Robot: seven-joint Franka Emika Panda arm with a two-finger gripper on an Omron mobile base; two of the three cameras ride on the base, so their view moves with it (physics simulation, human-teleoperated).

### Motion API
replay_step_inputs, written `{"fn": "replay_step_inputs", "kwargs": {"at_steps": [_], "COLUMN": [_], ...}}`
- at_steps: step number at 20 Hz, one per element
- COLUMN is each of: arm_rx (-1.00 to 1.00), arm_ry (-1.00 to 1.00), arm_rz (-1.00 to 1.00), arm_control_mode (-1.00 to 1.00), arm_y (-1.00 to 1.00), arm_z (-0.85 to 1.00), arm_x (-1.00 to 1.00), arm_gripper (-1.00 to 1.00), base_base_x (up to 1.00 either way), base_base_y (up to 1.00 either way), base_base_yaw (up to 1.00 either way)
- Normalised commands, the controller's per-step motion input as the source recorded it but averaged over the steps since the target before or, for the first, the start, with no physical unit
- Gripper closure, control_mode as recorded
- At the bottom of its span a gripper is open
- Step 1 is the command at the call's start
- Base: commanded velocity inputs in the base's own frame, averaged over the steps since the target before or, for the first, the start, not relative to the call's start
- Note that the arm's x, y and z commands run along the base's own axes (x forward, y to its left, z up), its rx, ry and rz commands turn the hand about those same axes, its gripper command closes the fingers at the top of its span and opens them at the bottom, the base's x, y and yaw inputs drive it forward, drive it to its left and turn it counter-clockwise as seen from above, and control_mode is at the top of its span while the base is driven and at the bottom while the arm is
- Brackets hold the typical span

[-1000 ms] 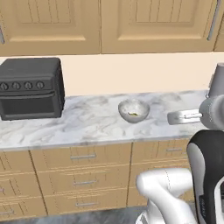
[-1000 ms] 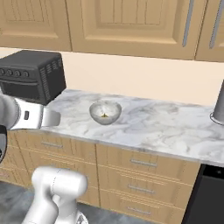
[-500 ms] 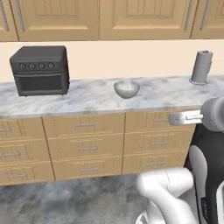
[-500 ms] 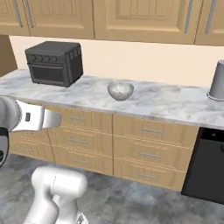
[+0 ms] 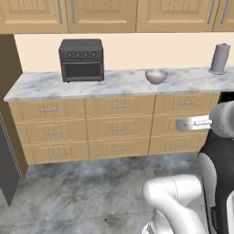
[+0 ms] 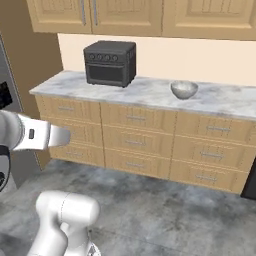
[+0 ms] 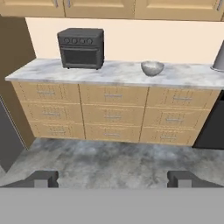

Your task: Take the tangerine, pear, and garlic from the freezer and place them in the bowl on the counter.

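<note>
**Kitchen stock as I see it from the base, claw empty**

Item 1, claw (image 7: 113, 178): I read its two dark fingertips (image 7: 43, 178) standing far apart at the bottom of the hand view, jaws wide open with nothing between them, held well back from the cabinets and above the floor.

Item 2, bowl (image 5: 156, 76): shallow, round, off-white with a greyish rim, upright on the tabletop (image 5: 119, 83), right of the toaster oven and well apart from it. I cannot tell what lies inside it. It also shows in the right base view (image 6: 184, 89) and the hand view (image 7: 152, 68).

Item 3, toaster oven (image 5: 82, 60): a dark box with a row of knobs over its glass door, standing on the left part of the tabletop against the far wall.

Item 4, paper towel roll (image 5: 220, 58): an upright grey cylinder at the far right of the tabletop.

Item 5, tabletop: white-and-grey marble over tan drawers (image 5: 120, 124) with metal bar handles, in three rows.

Item 6, freezer (image 5: 8, 160): I see a flat grey face at the near left edge, beside the tall brown end panel (image 5: 10, 68); I cannot tell whether its door is open.

Item 7, floor (image 5: 82, 196): mottled grey stone.

Item 8, upper cabinets (image 5: 114, 16): tan wood above the beige wall.
</note>
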Motion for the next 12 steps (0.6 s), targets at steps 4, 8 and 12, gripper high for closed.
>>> {"fn": "replay_step_inputs", "kwargs": {"at_steps": [4,8,12], "arm_rx": [0.00,0.00,0.00], "arm_ry": [0.00,0.00,0.00], "arm_rz": [0.00,0.00,0.00], "arm_control_mode": [1.00,1.00,1.00], "arm_y": [0.00,0.00,0.00], "arm_z": [0.00,0.00,0.00], "arm_x": [0.00,0.00,0.00], "arm_gripper": [-1.00,-1.00,-1.00], "base_base_x": [-0.74,-0.12,0.54], "base_base_y": [1.00,1.00,1.00], "base_base_yaw": [0.00,0.00,0.00]}}
